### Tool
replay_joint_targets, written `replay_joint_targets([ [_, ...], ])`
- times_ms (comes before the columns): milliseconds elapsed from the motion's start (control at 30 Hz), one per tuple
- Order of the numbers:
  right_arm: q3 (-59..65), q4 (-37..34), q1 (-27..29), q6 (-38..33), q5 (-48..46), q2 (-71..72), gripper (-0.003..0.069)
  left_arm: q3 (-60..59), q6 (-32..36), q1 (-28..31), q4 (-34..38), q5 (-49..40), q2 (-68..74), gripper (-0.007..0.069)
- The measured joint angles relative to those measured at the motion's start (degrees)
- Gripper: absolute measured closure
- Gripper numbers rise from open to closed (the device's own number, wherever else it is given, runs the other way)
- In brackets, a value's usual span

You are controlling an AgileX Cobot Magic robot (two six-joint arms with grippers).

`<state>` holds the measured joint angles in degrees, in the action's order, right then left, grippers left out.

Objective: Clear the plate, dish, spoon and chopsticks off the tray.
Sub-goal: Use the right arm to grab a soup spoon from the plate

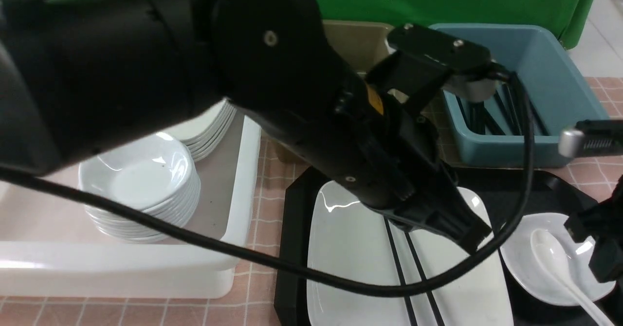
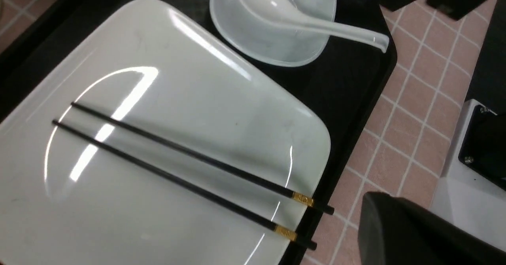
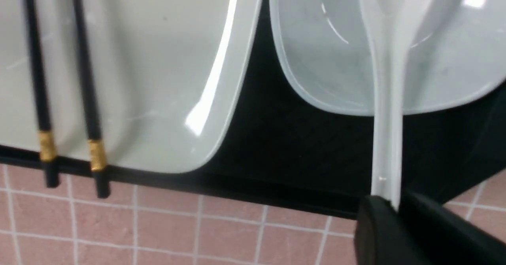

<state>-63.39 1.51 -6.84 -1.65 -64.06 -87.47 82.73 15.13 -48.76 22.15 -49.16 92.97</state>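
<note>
The white square plate [image 1: 350, 248] [image 2: 178, 118] lies on the black tray [image 1: 292, 219] [image 2: 355, 83]. The pair of black chopsticks [image 1: 404, 272] [image 2: 189, 166] rests across the plate, gold-banded ends past the tray's rim. Right of the plate sits the small dish [image 1: 525, 262] [image 3: 328, 59], with the white spoon [image 1: 555, 262] [image 3: 389, 99] lying in it. My right gripper [image 3: 391, 207] is opening above the spoon's handle. My left gripper [image 1: 474, 238] [image 2: 367, 201] hangs shut and empty above the plate.
A white tub [image 1: 243, 180] on the left holds stacked dishes [image 1: 141, 180] and plates [image 1: 209, 126]. Behind the tray stand an olive bin [image 1: 360, 44] and a blue bin [image 1: 559, 73] with black chopsticks in it. A black cable [image 1: 194, 241] loops across the front.
</note>
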Motion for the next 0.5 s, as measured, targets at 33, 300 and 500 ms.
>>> replay_joint_targets([
  [33,0.0,0.0,0.2,-0.1,0.3,-1.1,0.0442,0.1,0.6,0.0,0.3,0.0,0.5,0.0629],
  [300,-0.1,0.7,0.3,-0.1,10.6,-10.4,0.0151,0.3,2.5,0.0,0.3,2.4,3.5,0.0628],
  [500,-0.1,4.4,0.3,2.2,12.1,-15.1,0.0140,0.3,2.5,0.0,0.3,6.2,3.6,0.0628],
])
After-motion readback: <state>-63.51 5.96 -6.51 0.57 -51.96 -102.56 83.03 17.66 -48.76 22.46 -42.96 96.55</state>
